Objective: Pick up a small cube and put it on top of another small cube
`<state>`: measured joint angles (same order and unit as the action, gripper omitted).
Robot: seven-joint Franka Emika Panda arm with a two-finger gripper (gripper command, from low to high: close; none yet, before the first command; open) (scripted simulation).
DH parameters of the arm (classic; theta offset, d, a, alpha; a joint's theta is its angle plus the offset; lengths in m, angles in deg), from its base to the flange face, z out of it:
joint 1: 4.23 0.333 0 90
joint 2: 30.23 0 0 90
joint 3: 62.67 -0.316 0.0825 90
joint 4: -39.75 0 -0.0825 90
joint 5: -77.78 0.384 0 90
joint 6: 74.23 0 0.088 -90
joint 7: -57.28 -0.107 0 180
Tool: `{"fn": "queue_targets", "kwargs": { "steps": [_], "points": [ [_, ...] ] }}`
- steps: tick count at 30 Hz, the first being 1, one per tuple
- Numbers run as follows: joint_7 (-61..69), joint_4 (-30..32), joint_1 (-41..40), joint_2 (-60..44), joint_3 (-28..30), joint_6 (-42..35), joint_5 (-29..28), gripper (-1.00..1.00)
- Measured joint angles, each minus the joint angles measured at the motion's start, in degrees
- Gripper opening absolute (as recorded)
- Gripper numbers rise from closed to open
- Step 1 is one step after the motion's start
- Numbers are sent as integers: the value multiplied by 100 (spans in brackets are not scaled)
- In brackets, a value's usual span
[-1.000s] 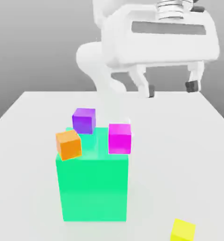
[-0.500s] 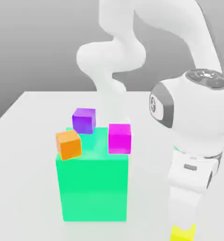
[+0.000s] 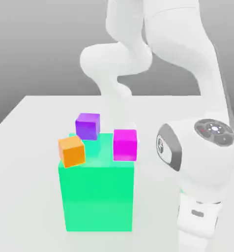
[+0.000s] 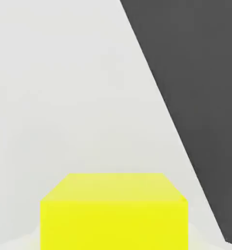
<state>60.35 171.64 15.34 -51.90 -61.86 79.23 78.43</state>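
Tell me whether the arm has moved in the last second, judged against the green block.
Yes. The arm has swung down from above and behind the green block to low on the exterior view's right, beside it; the yellow cube sits close under the hand camera.

— Any text, labels, brands, numbers or signs to be logged?
— None can be read. The cube faces are plain, and no lettering is seen on the arm's white casing.
— The round cap on the arm?
— Small red marks are seen there, but nothing legible is made out.
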Motion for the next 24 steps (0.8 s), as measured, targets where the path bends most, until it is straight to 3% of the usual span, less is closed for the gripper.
{"fn": "queue_targets", "kwargs": {
  "steps": [12,24],
  "points": [
    [-584,177,-840,2223,552,-2369,442,-100],
    [-1557,1043,-1678,4641,827,-3945,106,-100]
  ]
}}
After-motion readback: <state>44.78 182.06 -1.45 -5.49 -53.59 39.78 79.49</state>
